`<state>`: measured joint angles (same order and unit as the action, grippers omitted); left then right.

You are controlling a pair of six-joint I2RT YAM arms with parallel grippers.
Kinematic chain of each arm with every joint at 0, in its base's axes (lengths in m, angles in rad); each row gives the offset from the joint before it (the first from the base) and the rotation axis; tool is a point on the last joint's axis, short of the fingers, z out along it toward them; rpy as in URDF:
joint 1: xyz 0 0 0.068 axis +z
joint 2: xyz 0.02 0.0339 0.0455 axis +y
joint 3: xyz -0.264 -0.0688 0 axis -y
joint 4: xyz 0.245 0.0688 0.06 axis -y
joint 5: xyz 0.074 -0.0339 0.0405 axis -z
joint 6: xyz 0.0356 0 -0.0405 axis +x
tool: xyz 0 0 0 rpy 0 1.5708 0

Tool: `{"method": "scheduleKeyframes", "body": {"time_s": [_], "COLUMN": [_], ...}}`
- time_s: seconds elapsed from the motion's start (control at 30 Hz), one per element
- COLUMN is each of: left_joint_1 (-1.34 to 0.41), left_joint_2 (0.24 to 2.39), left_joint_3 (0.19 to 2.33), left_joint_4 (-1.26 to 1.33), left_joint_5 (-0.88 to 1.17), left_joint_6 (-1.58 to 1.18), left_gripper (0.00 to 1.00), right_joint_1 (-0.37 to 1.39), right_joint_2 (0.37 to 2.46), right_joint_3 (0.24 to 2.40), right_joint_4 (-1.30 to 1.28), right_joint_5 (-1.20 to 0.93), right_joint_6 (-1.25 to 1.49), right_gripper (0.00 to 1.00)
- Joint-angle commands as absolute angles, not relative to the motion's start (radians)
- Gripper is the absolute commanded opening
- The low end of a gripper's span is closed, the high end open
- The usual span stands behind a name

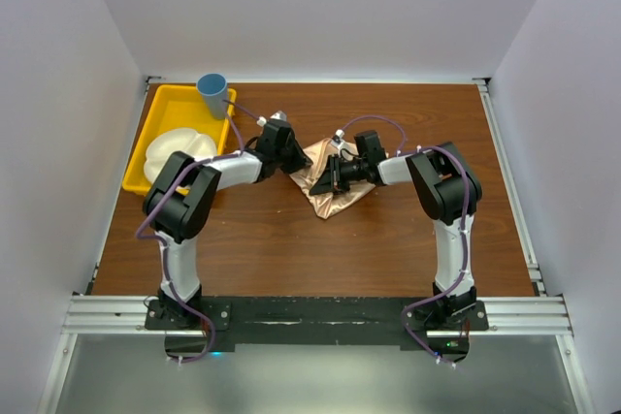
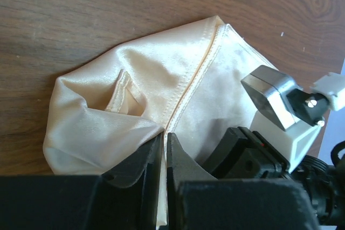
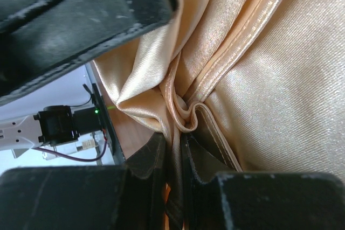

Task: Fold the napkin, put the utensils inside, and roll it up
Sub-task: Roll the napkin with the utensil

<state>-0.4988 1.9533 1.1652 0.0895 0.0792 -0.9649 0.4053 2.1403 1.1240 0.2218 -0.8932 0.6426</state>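
Observation:
The peach-orange napkin lies bunched and creased on the brown table, between the two arms. In the left wrist view the napkin is a rumpled heap with a stitched hem running down into my left gripper, which is shut on a thin strip of cloth. My right gripper is shut on a gathered fold of the napkin. From above, the left gripper and right gripper meet at the cloth's left side, close together. The utensils are out of view.
A yellow tray sits at the back left with a white plate in it and a blue cup at its far corner. White walls close in the table on three sides. The right arm's wrist housing crowds the left gripper.

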Motion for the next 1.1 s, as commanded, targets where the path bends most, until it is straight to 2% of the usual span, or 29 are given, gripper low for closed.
{"method": "scheduleKeyframes", "body": {"time_s": [0.0,0.2,0.47,0.57,0.77,0.87,1.07], "left_joint_1": [-0.502,-0.503,-0.503,-0.503,-0.503,-0.503,-0.503], "left_joint_2": [1.979,2.012,2.039,2.034,2.028,2.031,2.048], "left_joint_3": [1.140,1.045,0.924,0.905,0.911,0.922,0.957], "left_joint_4": [0.192,0.280,0.322,0.319,0.278,0.261,0.209], "left_joint_5": [0.074,0.066,0.035,0.014,0.003,0.003,0.008], "left_joint_6": [-0.974,-0.982,-0.945,-0.918,-0.905,-0.907,-0.913], "left_gripper": [0.11,0.00,0.00,0.00,0.00,0.00,0.00], "right_joint_1": [0.396,0.397,0.396,0.396,0.397,0.396,0.399], "right_joint_2": [2.184,2.148,2.100,2.077,2.033,2.013,1.951], "right_joint_3": [1.104,1.117,1.161,1.190,1.282,1.331,1.299], "right_joint_4": [0.118,0.077,-0.024,-0.090,-0.257,-0.345,-0.405], "right_joint_5": [-0.749,-0.729,-0.692,-0.675,-0.621,-0.586,-0.535], "right_joint_6": [0.578,0.566,0.532,0.499,0.399,0.336,0.261], "right_gripper": [0.00,0.05,0.12,0.18,0.40,0.47,0.52]}}
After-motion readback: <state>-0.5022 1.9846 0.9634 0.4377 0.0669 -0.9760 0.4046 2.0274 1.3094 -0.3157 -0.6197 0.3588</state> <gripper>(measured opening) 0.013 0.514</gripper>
